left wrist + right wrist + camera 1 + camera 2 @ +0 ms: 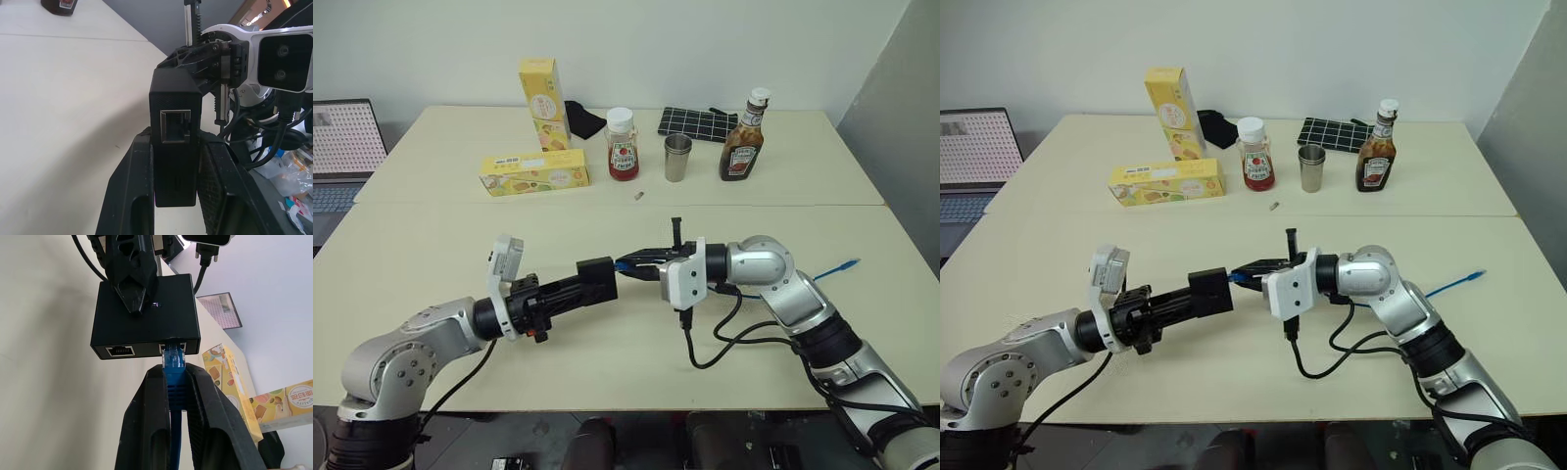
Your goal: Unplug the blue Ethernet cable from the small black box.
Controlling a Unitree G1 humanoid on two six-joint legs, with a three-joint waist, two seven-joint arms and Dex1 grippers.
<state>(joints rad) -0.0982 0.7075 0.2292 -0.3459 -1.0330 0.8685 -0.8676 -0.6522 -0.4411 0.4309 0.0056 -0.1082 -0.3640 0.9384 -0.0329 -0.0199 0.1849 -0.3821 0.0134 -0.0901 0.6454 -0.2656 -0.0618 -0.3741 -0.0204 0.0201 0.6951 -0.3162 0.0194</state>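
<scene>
Both arms meet above the table [431, 255], over the middle of its near half, clear of the surface. The left gripper [590, 279] is clamped on the small black box [597, 276], its two fingers [131, 191] pressing the box's opposite flat faces. The right gripper [641, 262] is pinched on the plug end of the blue Ethernet cable [174, 382], just behind the connector, which sits seated in one port of the box.

Step in hand, as judged: the push-in, now ending with the release. To do it well, the plug's latch tab would need to click home before the release; whether it has done so cannot be told. The push should run straight along the port axis, into the box, without twisting, while the left gripper holds the box rigid. A skewed push risks levering the box out of its grip or stressing the latch.

Condition of the task's things: the box is matte black, flat and square-edged, with two ports side by side on the edge facing the right gripper, one empty, one occupied; another empty port shows on a further edge. The cable is thin and bright blue, with a translucent blue connector. Its free end [847, 262] lies on the table near the right edge.
</scene>
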